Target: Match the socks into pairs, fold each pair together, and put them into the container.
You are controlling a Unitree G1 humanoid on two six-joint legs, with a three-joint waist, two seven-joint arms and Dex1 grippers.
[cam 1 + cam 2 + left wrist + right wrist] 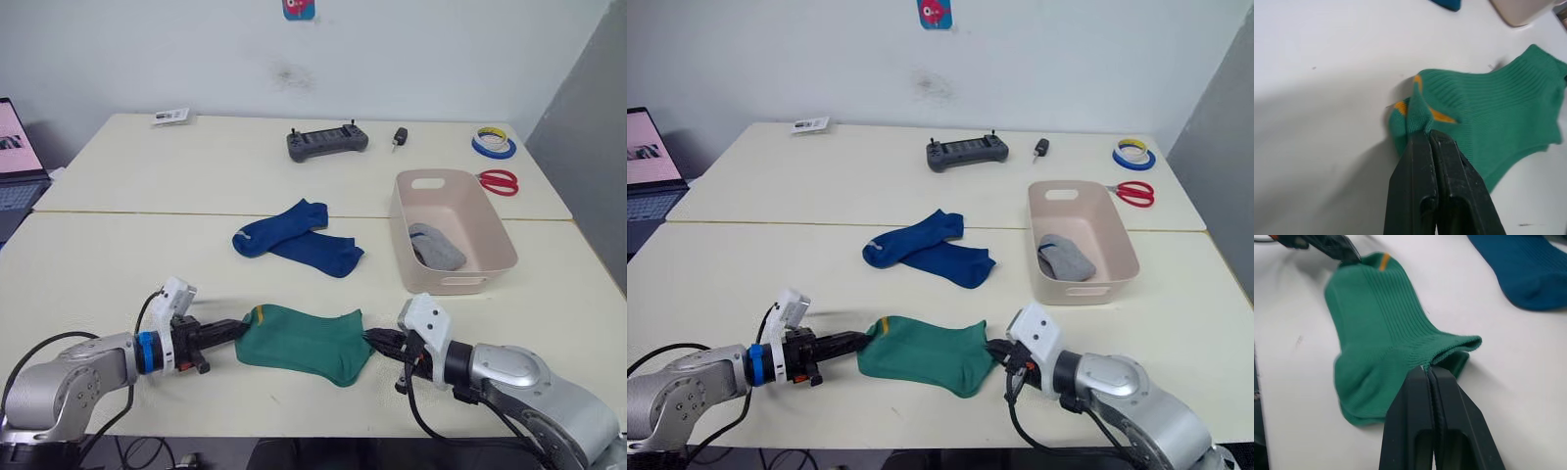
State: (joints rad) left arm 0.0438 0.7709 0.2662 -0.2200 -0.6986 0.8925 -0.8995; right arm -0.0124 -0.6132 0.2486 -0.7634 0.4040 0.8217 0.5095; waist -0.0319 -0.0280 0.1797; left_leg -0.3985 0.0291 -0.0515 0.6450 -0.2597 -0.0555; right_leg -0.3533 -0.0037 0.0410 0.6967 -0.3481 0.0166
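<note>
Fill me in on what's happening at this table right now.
The robot is sorting socks into pairs. Its left gripper and right gripper each pinch one end of the green socks, stacked flat near the table's front edge. The blue socks lie crossed mid-table, untouched. A grey bundle already sits in the container. So grey looks done, green is in hand, blue is waiting.

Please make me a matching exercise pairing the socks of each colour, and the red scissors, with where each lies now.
Things:
1. green socks
2. royal blue socks
3. grey socks
4. red-handled scissors

Places:
A. inside the beige plastic tub
B. on the far table, beyond the tub
C. pinched at each end by the left gripper and right gripper
D. loose mid-table

Pairs: 1-C, 2-D, 3-A, 4-B
</note>
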